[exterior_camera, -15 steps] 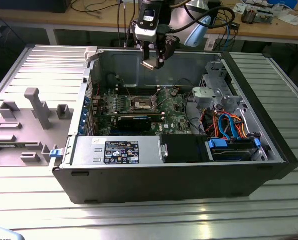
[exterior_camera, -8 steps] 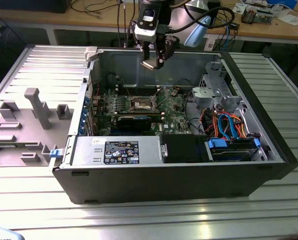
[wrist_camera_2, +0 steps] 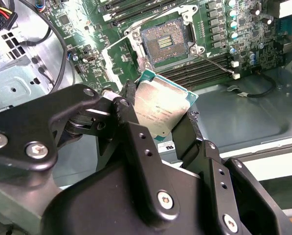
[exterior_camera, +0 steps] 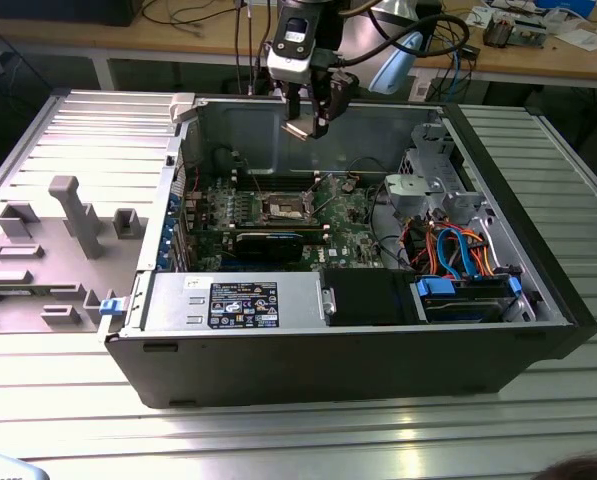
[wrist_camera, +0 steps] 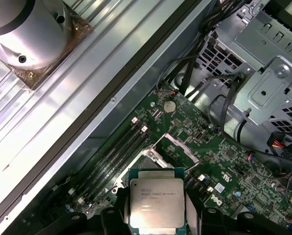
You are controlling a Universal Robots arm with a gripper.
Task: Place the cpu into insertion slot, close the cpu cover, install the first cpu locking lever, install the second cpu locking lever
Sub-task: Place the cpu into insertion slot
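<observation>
My gripper (exterior_camera: 313,120) hangs above the open computer case, shut on the cpu (exterior_camera: 300,130), a small silvery square chip. In both wrist views the cpu (wrist_camera_2: 160,108) (wrist_camera: 155,203) sits face-up between the black fingers (wrist_camera_2: 131,110). The insertion slot (wrist_camera_2: 164,43) lies uncovered on the green motherboard (exterior_camera: 353,215), below and apart from the chip. In the first wrist view the cpu cover (wrist_camera: 181,147) stands flipped open beside the socket. A thin wire locking lever (wrist_camera_2: 215,60) stands released along one side of the socket.
The case walls (exterior_camera: 228,125) ring the motherboard. A silver drive cage (exterior_camera: 428,190) with orange and blue cables (exterior_camera: 458,250) fills the exterior view's right. A power supply (exterior_camera: 228,300) lies at the front. A grey fixture tray (exterior_camera: 48,240) rests on the ribbed table at the exterior view's left.
</observation>
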